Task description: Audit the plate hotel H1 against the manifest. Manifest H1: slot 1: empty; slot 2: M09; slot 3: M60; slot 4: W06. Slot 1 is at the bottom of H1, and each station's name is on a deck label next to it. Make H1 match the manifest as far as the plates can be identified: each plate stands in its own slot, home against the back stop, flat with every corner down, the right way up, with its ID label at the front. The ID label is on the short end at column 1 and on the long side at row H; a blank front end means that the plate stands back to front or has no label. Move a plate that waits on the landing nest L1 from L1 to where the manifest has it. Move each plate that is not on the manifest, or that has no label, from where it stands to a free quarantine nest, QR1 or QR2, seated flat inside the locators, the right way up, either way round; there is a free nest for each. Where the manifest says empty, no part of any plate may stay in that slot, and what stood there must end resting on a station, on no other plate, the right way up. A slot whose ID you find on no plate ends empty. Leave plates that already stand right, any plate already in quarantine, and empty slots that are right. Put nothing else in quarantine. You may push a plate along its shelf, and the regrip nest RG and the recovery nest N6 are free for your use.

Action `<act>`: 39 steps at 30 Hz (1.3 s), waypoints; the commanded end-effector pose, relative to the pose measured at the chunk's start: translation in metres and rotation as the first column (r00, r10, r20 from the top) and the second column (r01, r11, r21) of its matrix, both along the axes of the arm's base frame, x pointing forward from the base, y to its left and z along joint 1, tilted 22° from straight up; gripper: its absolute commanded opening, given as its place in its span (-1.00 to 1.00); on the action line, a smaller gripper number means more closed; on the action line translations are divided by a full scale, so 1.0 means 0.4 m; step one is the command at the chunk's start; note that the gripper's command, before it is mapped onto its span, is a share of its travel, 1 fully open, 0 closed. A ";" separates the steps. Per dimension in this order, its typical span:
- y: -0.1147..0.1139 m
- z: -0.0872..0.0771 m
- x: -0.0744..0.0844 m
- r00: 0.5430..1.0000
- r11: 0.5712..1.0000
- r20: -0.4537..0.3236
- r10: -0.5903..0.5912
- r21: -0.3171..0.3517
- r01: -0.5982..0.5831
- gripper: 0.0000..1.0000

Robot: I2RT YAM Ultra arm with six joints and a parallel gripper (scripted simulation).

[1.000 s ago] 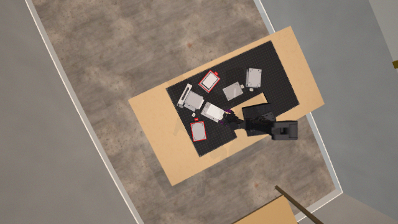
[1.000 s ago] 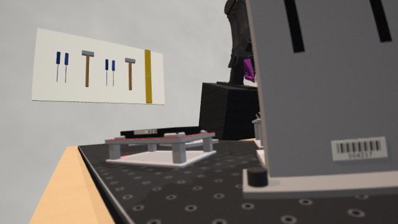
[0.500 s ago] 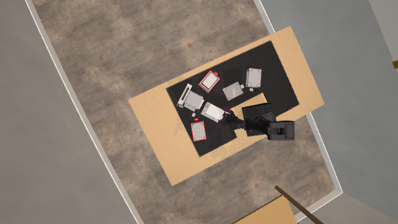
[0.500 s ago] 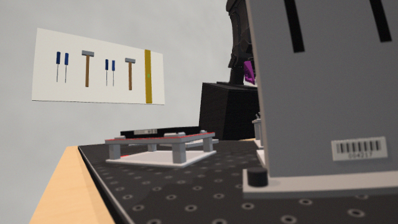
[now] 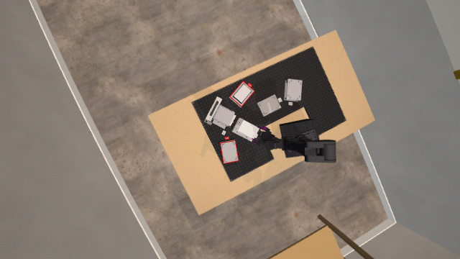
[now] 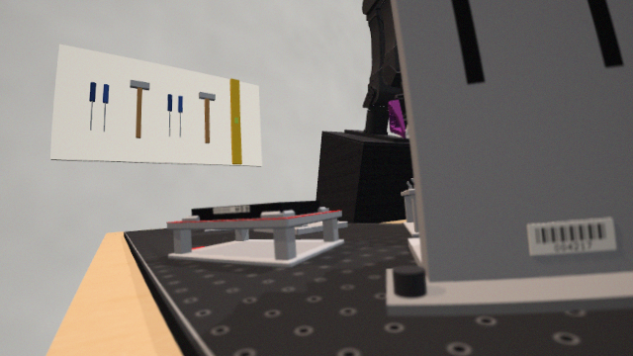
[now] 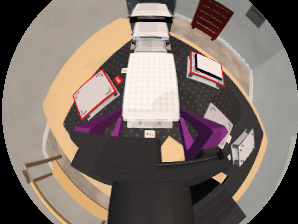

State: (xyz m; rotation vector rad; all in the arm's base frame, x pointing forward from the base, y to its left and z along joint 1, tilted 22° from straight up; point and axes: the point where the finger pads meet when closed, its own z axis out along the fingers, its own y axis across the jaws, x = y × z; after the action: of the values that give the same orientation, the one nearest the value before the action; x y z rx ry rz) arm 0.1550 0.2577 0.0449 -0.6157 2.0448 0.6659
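Note:
My gripper (image 5: 259,134) (image 7: 150,111) is shut on a white plate (image 5: 247,129) (image 7: 150,85), with its purple fingers at the plate's long sides near its near end. The plate looks level and hangs above the grey nest RG (image 5: 237,125) (image 7: 150,124), whose near edge shows below it. The plate's label is not visible. Hotel H1 (image 6: 495,173) (image 7: 151,31) stands beyond the plate. Its slots and labels cannot be read. A black-sided plate (image 6: 267,210) (image 7: 209,66) with an unreadable label rests on a red-rimmed quarantine nest (image 6: 284,242) (image 7: 202,78).
The other red-rimmed nest (image 5: 229,152) (image 7: 95,95) shows no plate. A low grey nest (image 5: 269,105) (image 7: 218,120) and a taller grey nest (image 5: 293,90) (image 7: 243,148) stand on the side of the occupied quarantine nest, neither with a visible plate.

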 end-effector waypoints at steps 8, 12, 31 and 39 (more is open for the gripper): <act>0.011 0.012 0.008 1.000 0.999 0.016 -0.009 0.031 0.008 0.72; 0.012 0.007 0.008 1.000 0.999 0.016 -0.009 0.031 0.008 0.72; 0.020 -0.013 0.009 1.000 0.999 0.016 -0.009 0.031 0.008 0.72; 0.023 -0.023 0.010 1.000 0.999 0.016 -0.009 0.031 0.008 0.72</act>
State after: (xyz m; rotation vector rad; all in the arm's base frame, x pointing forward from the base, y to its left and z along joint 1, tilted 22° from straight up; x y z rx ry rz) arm 0.1562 0.2642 0.0288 -0.6159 2.0443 0.6663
